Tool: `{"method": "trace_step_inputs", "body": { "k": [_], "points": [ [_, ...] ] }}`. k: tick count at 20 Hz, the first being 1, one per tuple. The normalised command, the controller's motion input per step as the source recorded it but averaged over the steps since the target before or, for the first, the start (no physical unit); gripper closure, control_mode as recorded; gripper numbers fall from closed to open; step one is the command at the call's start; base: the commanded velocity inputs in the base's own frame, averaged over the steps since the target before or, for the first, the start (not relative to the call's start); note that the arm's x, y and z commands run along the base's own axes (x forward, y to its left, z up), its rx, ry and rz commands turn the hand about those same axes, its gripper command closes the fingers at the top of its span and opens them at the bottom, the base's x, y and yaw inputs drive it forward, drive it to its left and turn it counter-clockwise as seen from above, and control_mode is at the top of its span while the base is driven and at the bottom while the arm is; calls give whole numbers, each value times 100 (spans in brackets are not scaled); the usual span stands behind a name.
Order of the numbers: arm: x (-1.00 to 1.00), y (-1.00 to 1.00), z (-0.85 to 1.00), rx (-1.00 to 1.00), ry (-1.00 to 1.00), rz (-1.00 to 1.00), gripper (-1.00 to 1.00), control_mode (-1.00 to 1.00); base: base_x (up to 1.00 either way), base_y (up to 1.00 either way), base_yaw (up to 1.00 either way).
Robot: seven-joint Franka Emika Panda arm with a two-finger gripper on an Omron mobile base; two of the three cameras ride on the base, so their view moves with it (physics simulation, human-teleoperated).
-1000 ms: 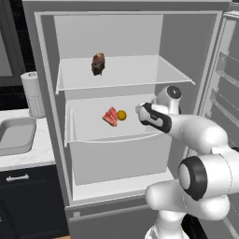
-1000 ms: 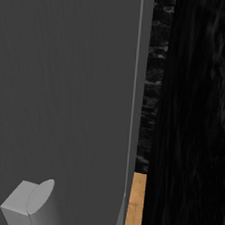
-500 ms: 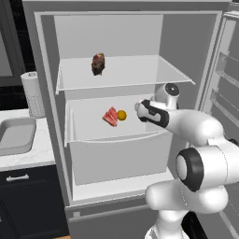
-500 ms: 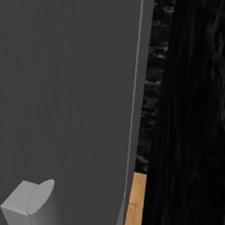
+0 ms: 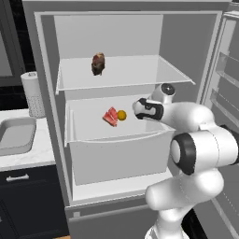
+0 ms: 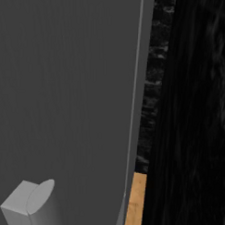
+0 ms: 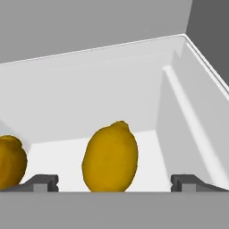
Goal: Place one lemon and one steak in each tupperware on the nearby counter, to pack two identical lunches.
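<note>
Left base view: an open white fridge point(image 5: 186, 37), an empty grey tupperware on the marble counter point(image 5: 28, 154) to its left. A steak point(image 5: 110, 116) and lemon point(image 5: 121, 115) lie in the drawer. The hand point(image 7: 114, 181), fingers spread, nears a lemon, holding nothing; packing seems not yet begun.

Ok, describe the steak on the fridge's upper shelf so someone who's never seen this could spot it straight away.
Look into the open white fridge and find the upper shelf, above the drawer. On its left part sits the steak, a dark brown lump alone there; the red steak and the lemon lie in the drawer below.
</note>
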Motion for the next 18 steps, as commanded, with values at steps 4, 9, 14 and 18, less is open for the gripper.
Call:
{"method": "trace_step_inputs", "body": {
  "k": [4,9,14,18],
  "points": [
    [6,7,-33,2,0,0,-100,-100,0,0,0],
    [13,7,-33,3,0,0,-100,-100,0,0,0],
    [39,0,-21,0,0,0,-100,-100,0,0,0],
    [50,0,-17,0,0,0,100,-100,0,0,0]
  ]
}}
